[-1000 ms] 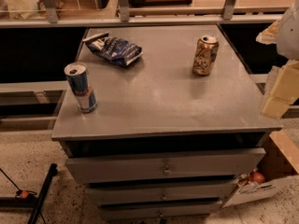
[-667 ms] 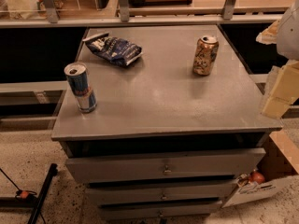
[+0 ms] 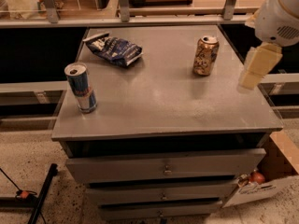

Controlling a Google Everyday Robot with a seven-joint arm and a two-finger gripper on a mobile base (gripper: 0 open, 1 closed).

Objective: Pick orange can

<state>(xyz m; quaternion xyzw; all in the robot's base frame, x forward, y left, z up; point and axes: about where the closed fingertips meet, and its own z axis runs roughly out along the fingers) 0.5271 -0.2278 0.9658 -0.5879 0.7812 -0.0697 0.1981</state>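
The orange can (image 3: 205, 55) stands upright on the far right part of the grey cabinet top (image 3: 163, 101). It is short and golden-orange with pale mottled markings and a silver top. My gripper (image 3: 256, 69) hangs at the right edge of the view, below the white arm (image 3: 279, 13). It is to the right of the can and apart from it, above the cabinet's right edge, with nothing visibly in it.
A taller blue-and-silver can (image 3: 81, 87) stands near the front left. A dark blue chip bag (image 3: 113, 48) lies at the back left. Drawers (image 3: 163, 167) are below the top. A cardboard box (image 3: 271, 176) sits on the floor at the right. A shelf rail (image 3: 140, 20) runs behind.
My gripper and arm have moved left and toward the back, closer to the orange can. The cans and the bag have not moved.
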